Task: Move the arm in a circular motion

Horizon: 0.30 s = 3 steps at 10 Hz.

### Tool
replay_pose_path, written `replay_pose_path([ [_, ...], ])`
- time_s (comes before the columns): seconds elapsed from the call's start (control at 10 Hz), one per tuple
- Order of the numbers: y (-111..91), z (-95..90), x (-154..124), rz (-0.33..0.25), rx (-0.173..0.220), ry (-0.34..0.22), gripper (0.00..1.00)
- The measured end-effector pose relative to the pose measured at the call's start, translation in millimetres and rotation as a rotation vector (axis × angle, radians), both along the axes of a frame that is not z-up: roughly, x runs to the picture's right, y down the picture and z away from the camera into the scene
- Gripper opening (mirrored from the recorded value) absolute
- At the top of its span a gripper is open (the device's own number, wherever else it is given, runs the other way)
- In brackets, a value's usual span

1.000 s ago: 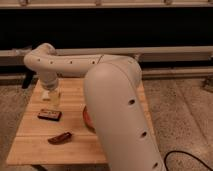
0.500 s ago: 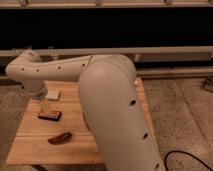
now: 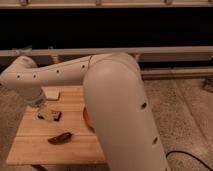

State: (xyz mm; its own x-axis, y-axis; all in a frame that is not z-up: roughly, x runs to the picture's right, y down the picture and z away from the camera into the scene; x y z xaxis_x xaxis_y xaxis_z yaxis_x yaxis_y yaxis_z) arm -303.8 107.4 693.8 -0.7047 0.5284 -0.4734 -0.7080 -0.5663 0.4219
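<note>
Arm (image 3: 100, 85) farther left now, pincer (image 3: 45, 113) above table (image 3: 30, 145).

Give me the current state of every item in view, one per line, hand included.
arm: bent at the elbow, reaching left across the wooden table.
hand: pointing down over the table's left part, above a small dark block.
white pad: lying flat near the back edge.
brown oblong item: lying flat near the front.

Warm, dim indoor light falls from above on my thick cream-white tubular arm (image 3: 115, 95), whose underside is shaded. The whole view is soft and blurred. My pale tapered gripper (image 3: 45, 114) hangs over the light wooden table's (image 3: 35, 142) left edge.
</note>
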Motion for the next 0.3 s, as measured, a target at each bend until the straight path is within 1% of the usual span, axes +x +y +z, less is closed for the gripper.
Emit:
replay_pose_path([
  [0.1,3.4,-3.3,9.7,0.005,-0.017,0.0,0.8],
  [0.2,5.3,-3.4,18.6,0.007,-0.014,-0.002,0.8],
  [0.3,10.4,-6.3,17.4,-0.004,-0.014,-0.009,0.8],
])
